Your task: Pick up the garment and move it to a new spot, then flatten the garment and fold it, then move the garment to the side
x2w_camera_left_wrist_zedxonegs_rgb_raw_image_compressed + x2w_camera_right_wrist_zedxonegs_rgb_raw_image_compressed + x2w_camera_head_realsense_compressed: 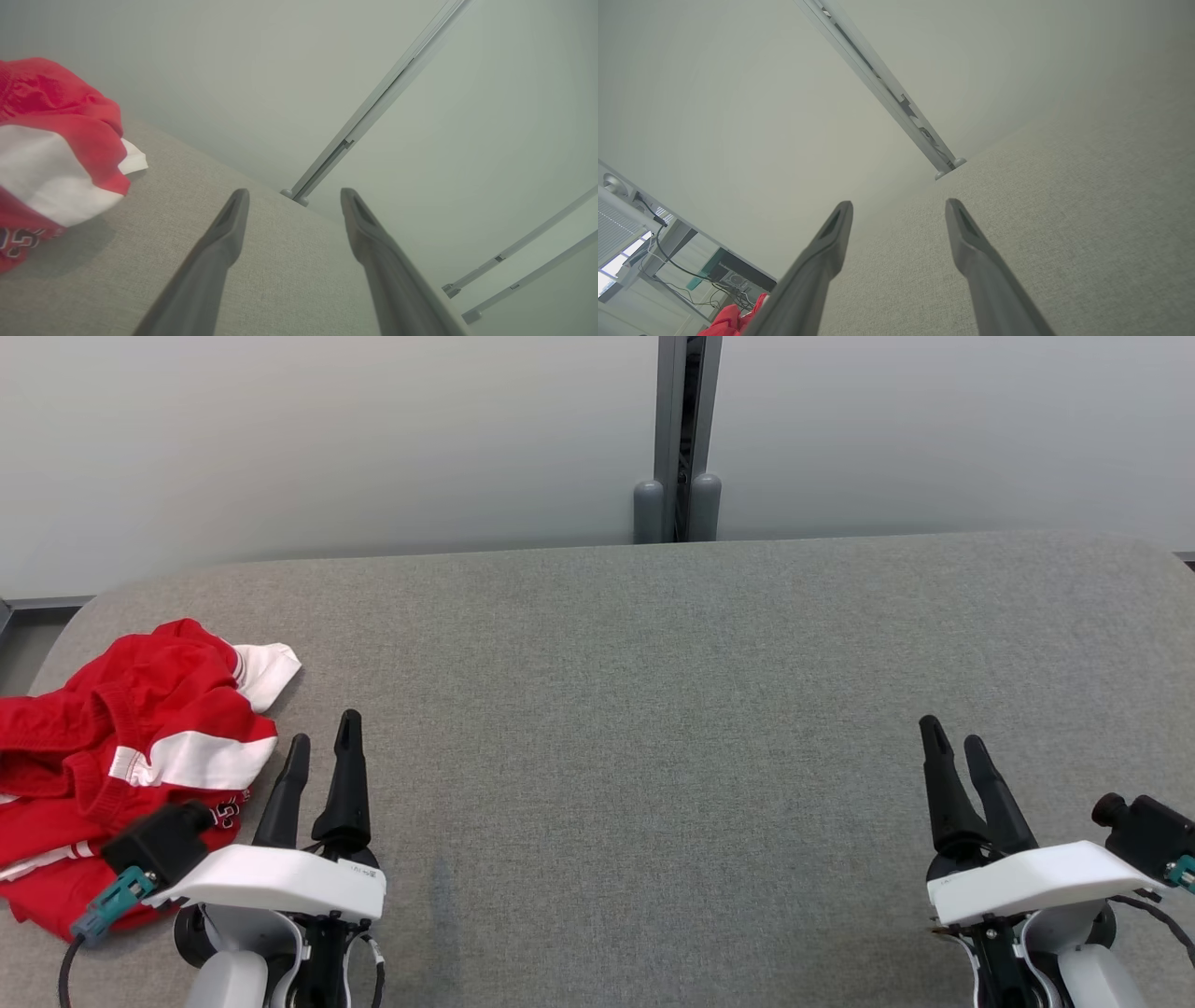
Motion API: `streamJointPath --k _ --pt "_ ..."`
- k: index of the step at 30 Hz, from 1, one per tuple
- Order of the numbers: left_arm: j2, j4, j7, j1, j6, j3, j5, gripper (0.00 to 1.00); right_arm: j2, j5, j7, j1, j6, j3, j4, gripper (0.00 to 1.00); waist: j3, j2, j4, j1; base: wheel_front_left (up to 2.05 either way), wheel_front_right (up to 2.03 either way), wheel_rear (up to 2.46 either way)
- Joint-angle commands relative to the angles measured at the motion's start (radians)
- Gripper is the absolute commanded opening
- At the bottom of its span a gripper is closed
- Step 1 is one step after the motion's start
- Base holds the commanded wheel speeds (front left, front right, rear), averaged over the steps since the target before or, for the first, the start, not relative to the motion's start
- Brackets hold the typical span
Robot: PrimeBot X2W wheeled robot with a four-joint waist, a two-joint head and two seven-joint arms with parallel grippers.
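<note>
where the grey table (pixel 653 691) runs out at its left edge, the red-and-white garment (pixel 140 747) lies crumpled in a heap | left hand (pixel 324 728) just beside the heap's right side, fingers spread, clear of the cloth | right hand (pixel 950 730) well apart at the far right, fingers spread, over bare table
</note>
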Motion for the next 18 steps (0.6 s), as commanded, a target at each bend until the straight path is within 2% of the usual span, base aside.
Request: streamJointPath --k 1,9,18 --pt "0.006 -0.013 -0.009 -0.033 0.01 -0.005 0.031 1.0 -0.009 -0.027 -0.01 -0.024 0.005 -0.004 -0.016 1.0 0.0 0.0 0.0 0.0 0.0 0.0 0.0" --pt "0.007 -0.029 -0.035 -0.039 0.023 -0.025 0.119 1.0 -0.009 -0.128 -0.032 -0.033 0.005 0.023 -0.028 1.0 0.001 0.0 0.001 0.0 0.0 0.0 0.0" --pt "0.008 -0.036 -0.062 -0.039 0.032 -0.045 0.209 1.0 -0.008 -0.186 -0.053 -0.03 0.006 0.019 -0.025 1.0 0.001 0.0 0.002 0.0 0.0 0.0 0.0"
